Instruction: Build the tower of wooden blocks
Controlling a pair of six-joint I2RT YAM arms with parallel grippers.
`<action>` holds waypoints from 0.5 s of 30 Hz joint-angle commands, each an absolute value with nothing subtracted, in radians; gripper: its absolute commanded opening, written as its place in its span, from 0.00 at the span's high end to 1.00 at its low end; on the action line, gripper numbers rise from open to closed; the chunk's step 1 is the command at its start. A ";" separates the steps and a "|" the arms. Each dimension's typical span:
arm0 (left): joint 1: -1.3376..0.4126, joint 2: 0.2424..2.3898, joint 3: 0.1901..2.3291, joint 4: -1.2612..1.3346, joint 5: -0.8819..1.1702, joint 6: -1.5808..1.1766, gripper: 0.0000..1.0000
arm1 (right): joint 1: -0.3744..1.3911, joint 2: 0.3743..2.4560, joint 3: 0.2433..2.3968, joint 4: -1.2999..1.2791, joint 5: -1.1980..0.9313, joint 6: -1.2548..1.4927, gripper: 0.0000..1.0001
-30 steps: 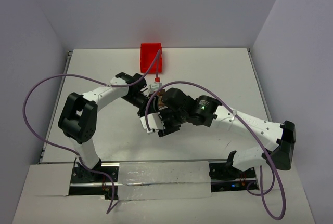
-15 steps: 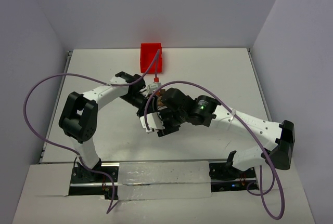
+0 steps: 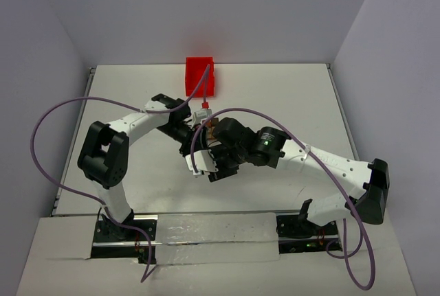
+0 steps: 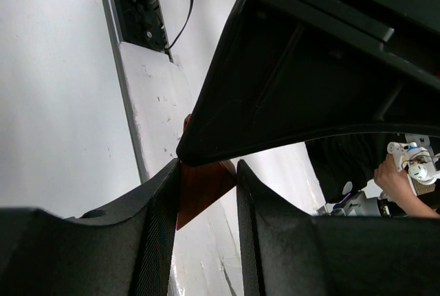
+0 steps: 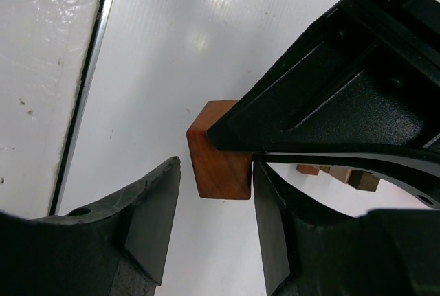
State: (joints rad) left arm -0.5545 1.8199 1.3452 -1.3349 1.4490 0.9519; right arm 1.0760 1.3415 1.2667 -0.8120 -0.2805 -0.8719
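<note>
- My left gripper (image 4: 207,176) is closed narrow on a reddish-brown block (image 4: 199,196), with both fingers pressed to its sides.
- My right gripper (image 5: 215,165) is about half open, with that same block between its fingertips. The right finger (image 5: 275,227) meets the block's edge. A thin strip of white shows beside the other finger, so I cannot tell whether this gripper is truly clamping.
- In the right wrist view, one black finger of my left gripper lies across the block's top corner.
- The other wood blocks (image 5: 340,172) are reddish, tan and dark brown. They sit close together on the table (image 3: 289,97), past my right finger. I cannot tell whether they are stacked.
- From above, both grippers meet near the middle of the table, with my left arm (image 3: 137,123) and right arm (image 3: 323,162) angled in towards each other.
- A red bin (image 3: 200,76) stands at the far edge, well apart from the grippers.
</note>
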 commanded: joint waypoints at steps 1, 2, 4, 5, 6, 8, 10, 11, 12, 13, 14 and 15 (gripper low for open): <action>-0.549 1.833 1.388 -1.373 1.580 1.007 0.88 | 1.083 1.343 1.289 -0.799 -0.281 -0.861 0.46; -0.549 1.833 1.389 -1.373 1.580 1.005 0.88 | 1.084 1.346 1.293 -0.799 -0.281 -0.860 0.47; -0.549 1.833 1.390 -1.373 1.581 1.005 0.88 | 1.085 1.350 1.299 -0.797 -0.281 -0.858 0.47; -0.549 1.833 1.389 -1.372 1.580 1.004 0.88 | 1.085 1.355 1.303 -0.796 -0.281 -0.857 0.47; -0.549 1.832 1.388 -1.370 1.580 1.003 0.88 | 1.085 1.356 1.305 -0.796 -0.281 -0.856 0.47; -0.551 1.832 1.387 -1.370 1.580 0.999 0.88 | 1.085 1.361 1.308 -0.796 -0.279 -0.856 0.47; -0.549 1.828 1.385 -1.360 1.583 0.987 0.88 | 1.085 1.363 1.306 -0.794 -0.277 -0.855 0.47; -0.550 1.827 1.385 -1.357 1.584 0.984 0.88 | 1.085 1.363 1.305 -0.793 -0.276 -0.855 0.47; -0.551 1.827 1.385 -1.356 1.585 0.983 0.88 | 1.085 1.362 1.304 -0.792 -0.275 -0.854 0.47; -0.550 1.827 1.384 -1.355 1.585 0.980 0.88 | 1.085 1.362 1.304 -0.791 -0.275 -0.852 0.47; -0.549 1.827 1.384 -1.352 1.587 0.976 0.88 | 1.085 1.362 1.304 -0.790 -0.275 -0.851 0.48; -0.549 1.828 1.384 -1.350 1.588 0.973 0.88 | 1.085 1.362 1.304 -0.789 -0.274 -0.849 0.48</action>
State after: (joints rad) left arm -0.5545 1.8324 1.3491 -1.3423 1.4486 0.9538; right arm 1.0760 1.3617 1.2690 -0.8097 -0.2774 -0.8636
